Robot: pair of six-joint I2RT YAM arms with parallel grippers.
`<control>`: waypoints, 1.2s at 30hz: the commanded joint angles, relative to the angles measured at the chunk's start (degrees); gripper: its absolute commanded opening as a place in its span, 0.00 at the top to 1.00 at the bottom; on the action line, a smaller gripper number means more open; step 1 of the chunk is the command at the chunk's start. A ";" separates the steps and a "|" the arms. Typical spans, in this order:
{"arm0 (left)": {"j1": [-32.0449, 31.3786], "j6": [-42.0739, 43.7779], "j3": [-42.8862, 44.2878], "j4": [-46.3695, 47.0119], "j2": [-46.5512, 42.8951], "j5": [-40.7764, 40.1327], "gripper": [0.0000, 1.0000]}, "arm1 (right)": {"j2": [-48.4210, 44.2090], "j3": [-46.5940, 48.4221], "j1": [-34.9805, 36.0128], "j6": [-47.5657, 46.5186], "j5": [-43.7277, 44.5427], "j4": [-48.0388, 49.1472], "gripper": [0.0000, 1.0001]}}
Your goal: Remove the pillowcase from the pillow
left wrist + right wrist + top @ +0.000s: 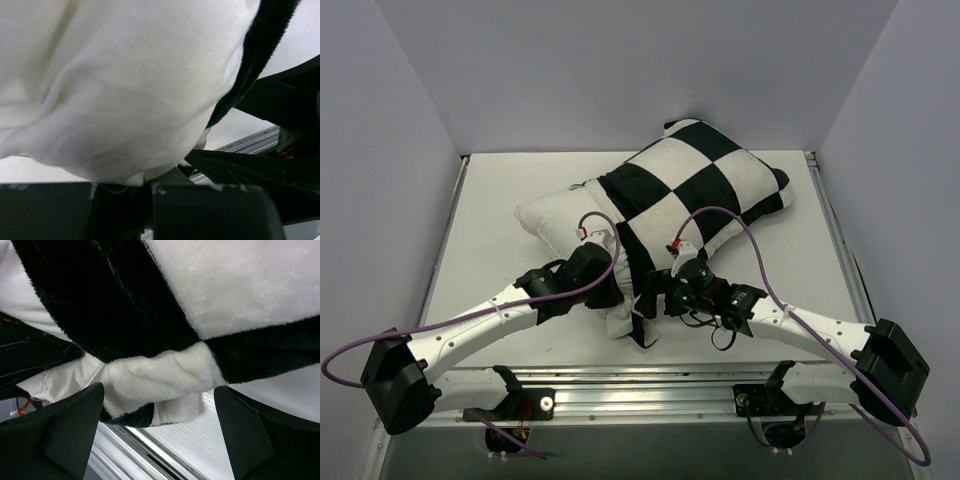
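Observation:
The black and white checkered pillowcase (700, 185) covers the right, far part of the pillow. The plain white pillow (555, 215) sticks out of it at the left. My left gripper (610, 295) is at the pillow's near corner. In the left wrist view its fingers (150, 186) are closed together on the bulging white pillow (125, 85), with a black pillowcase edge (260, 50) at the right. My right gripper (650, 300) is open at the pillowcase's loose near hem. In the right wrist view (159, 390) its fingers stand wide apart below the bunched hem (160, 375).
The white table (500, 200) is walled at the back and both sides. A metal rail (650, 385) runs along the near edge, just below the hanging hem. My right arm (280, 110) lies close beside my left gripper.

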 commanded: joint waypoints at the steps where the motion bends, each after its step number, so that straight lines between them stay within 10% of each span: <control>1: -0.19 0.59 4.55 3.50 -1.55 -0.86 0.98 | 1.64 1.74 0.39 -0.81 -2.19 4.64 0.13; 9: -0.19 0.50 4.02 3.51 -2.52 -1.03 0.98 | 8.67 2.53 -0.49 -1.69 -6.41 12.19 0.33; 14: -0.10 0.59 4.02 1.67 -3.40 -2.52 0.98 | 9.11 2.70 -4.09 -3.18 -5.28 13.44 1.00; 30: 12.20 4.45 7.71 -26.54 -22.73 -5.96 0.98 | 1.21 12.90 -42.21 -2.05 -5.80 -4.93 1.00; 36: 12.64 1.38 1.49 -30.51 -30.37 0.00 0.98 | -2.13 12.12 -46.64 -0.55 -8.25 -6.35 1.00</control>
